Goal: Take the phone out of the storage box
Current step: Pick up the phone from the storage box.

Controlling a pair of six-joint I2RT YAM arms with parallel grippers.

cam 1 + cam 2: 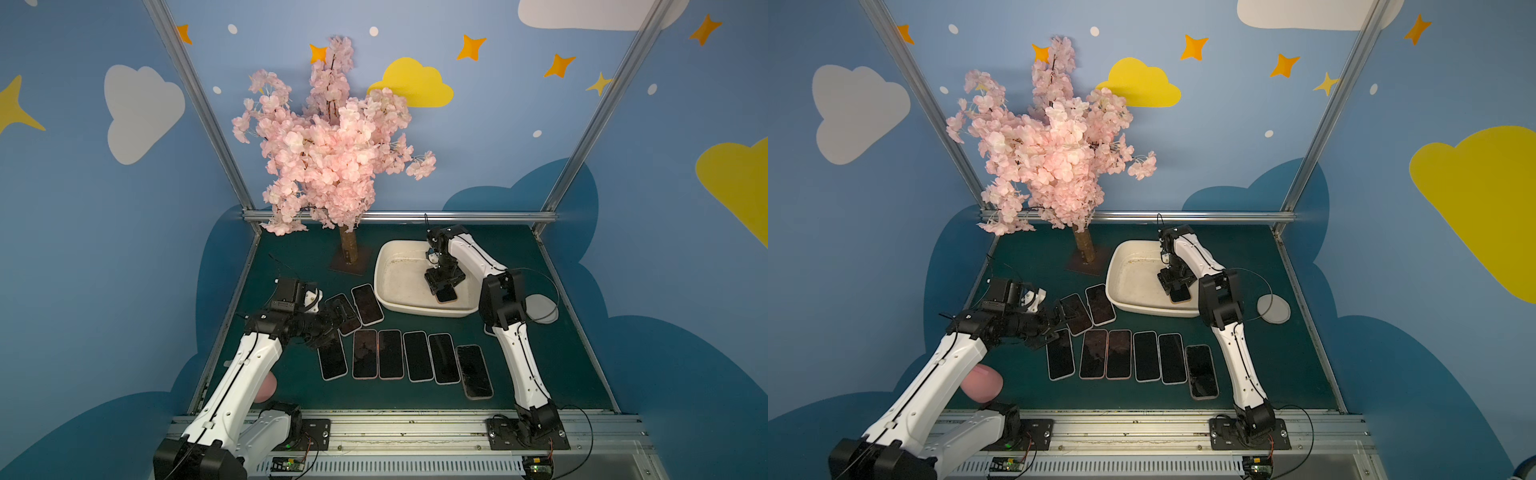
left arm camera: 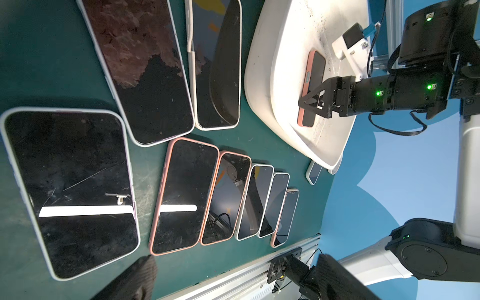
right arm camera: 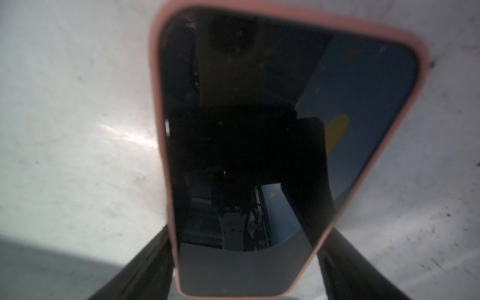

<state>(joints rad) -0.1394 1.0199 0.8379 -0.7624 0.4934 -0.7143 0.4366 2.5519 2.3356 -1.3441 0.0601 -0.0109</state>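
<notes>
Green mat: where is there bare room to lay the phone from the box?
Widest bare patch: right of the right arm, between the grey disc and the front rail. Also the mat left of the tree base, and a thin strip between the phone row and the rail. Crowded between storage box and row.

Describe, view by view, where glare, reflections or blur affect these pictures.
Left wrist view: a white strip of glare crosses the two nearest phones. Right wrist view: the pink-cased phone looks soft and mirrors the blue wall. Both top views: evenly lit, apart from a blurred pink blob.
</notes>
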